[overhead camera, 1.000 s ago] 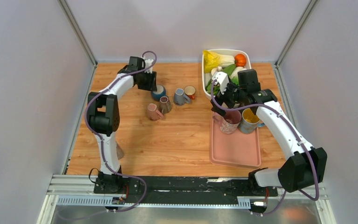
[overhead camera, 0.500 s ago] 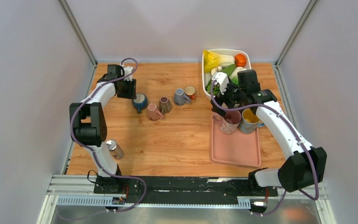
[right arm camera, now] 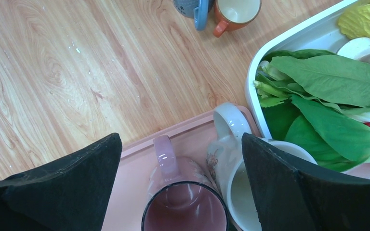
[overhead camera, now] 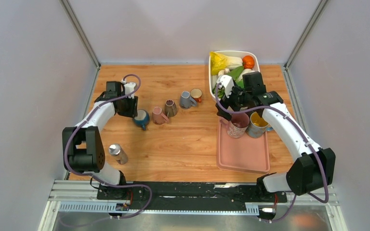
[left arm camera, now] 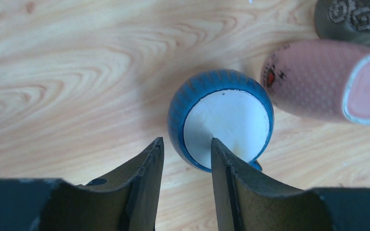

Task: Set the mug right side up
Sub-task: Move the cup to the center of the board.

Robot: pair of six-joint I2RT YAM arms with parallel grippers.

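Note:
The blue mug (overhead camera: 140, 118) with a white inside (left arm camera: 226, 122) rests on the wooden table, its mouth turned up toward the left wrist camera. Its handle (left arm camera: 255, 164) pokes out at the near side. My left gripper (left arm camera: 186, 140) hovers at the mug's near rim with the jaws apart. The right finger (left arm camera: 231, 178) overlaps the white inside, and wood shows between the left finger (left arm camera: 144, 178) and the blue wall. In the top view the left gripper (overhead camera: 129, 108) is just left of and behind the mug. My right gripper (right arm camera: 180, 139) is wide open above the tray's mugs, holding nothing.
A pink mug (overhead camera: 159, 115) stands on its end right of the blue one, then a brown mug (overhead camera: 170, 108), a grey-blue mug (overhead camera: 187, 99) and an orange mug (overhead camera: 196, 94). A metal can (overhead camera: 117, 153) stands front left. The pink tray (overhead camera: 243, 156) carries two mugs. A white vegetable tub (overhead camera: 211, 72) sits behind it.
The left arm swung left and toward the near edge, and the blue mug went with it, away from the other mugs. Its white inside now shows. The right arm barely shifted.

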